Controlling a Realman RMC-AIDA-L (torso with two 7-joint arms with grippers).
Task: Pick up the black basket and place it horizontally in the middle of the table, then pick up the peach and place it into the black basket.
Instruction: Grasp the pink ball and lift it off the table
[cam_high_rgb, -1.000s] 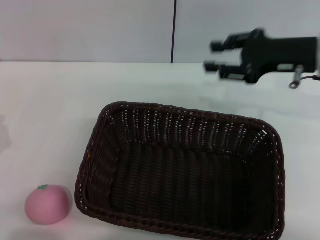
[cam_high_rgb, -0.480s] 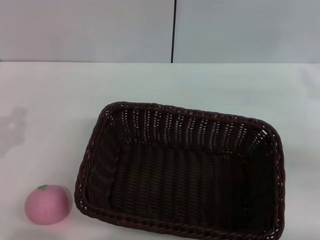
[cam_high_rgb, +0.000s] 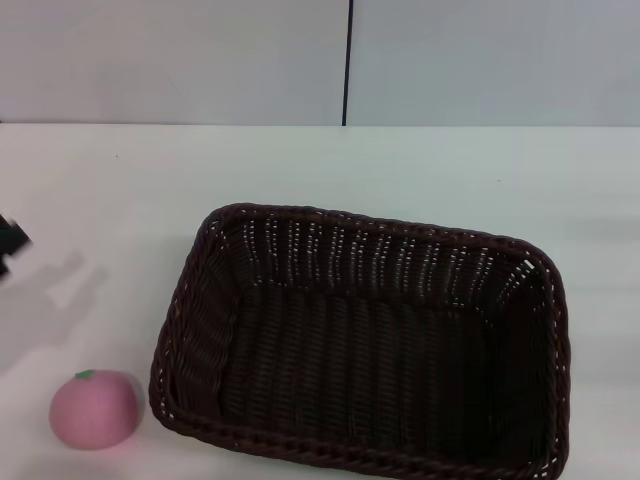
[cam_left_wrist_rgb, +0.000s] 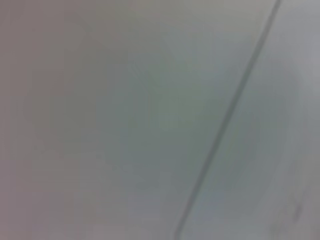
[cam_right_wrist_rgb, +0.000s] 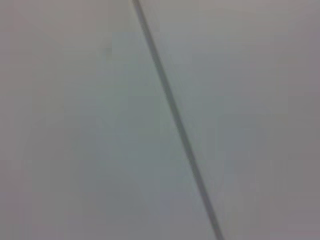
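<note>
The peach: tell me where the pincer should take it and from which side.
Grip the peach across its widest middle, coming straight down from above. It is a smooth round ball resting free on the table, so it has no handle. The black basket wall stands close on its right, so set the fingers front and back. The left pincer is nearest.

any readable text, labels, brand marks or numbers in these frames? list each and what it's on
None: no text, label, brand or number is readable in any view.
The black basket, the peach and the table carry no print; the peach has only a green leaf mark.
Both wrist views show blank wall with a dark seam.
</note>
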